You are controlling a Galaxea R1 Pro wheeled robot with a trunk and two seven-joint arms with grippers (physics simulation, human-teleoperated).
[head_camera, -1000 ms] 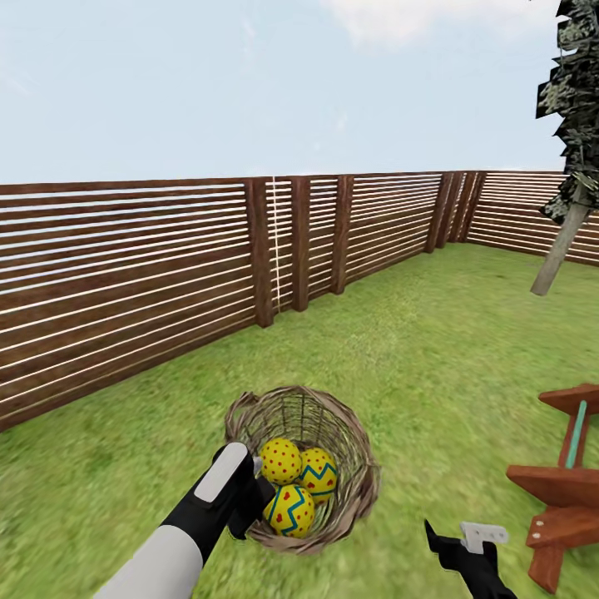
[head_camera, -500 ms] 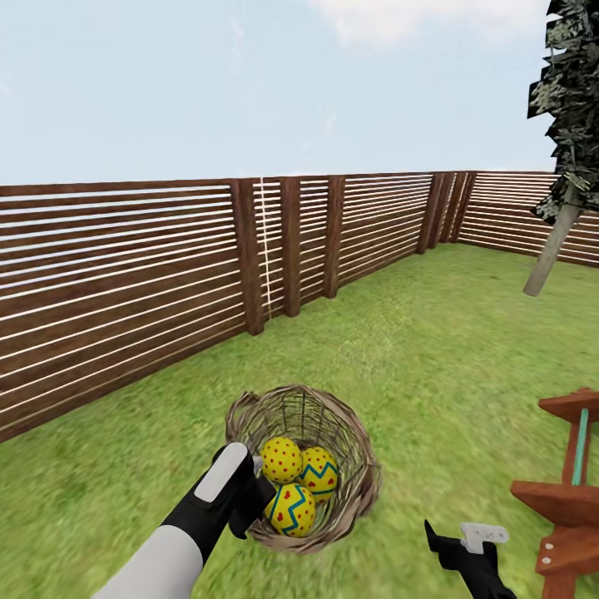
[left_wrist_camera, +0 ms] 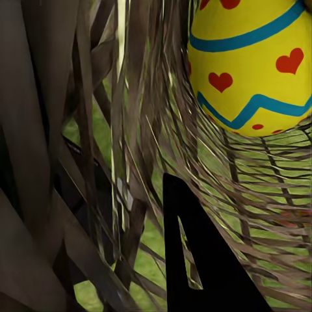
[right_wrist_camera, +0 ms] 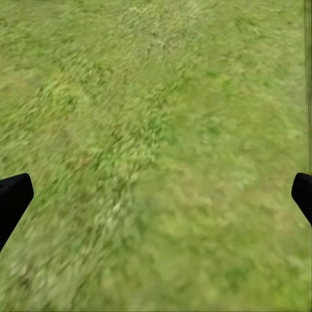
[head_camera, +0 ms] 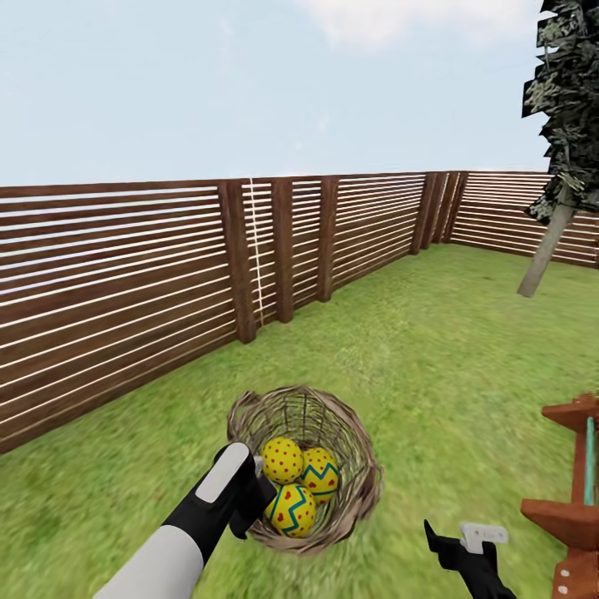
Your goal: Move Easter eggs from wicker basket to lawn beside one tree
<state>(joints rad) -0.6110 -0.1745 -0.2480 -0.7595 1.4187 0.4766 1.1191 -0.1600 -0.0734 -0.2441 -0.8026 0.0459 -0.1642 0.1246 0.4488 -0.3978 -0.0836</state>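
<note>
All three eggs (head_camera: 298, 487) are seen in the basket (head_camera: 353, 441) held above the lawn (head_camera: 433, 349) (none placed by the tree (head_camera: 545, 249) yet), the basket's wall pinched by the left gripper (head_camera: 254, 499), the right gripper (right_wrist_camera: 156, 195) spread wide, empty.

Fenced garden, lawn (head_camera: 433, 349), slatted wooden fence (head_camera: 125, 274), tree (head_camera: 566, 125)

View panned right: fence (head_camera: 125, 274), tree (head_camera: 553, 166) shifted left.
</note>
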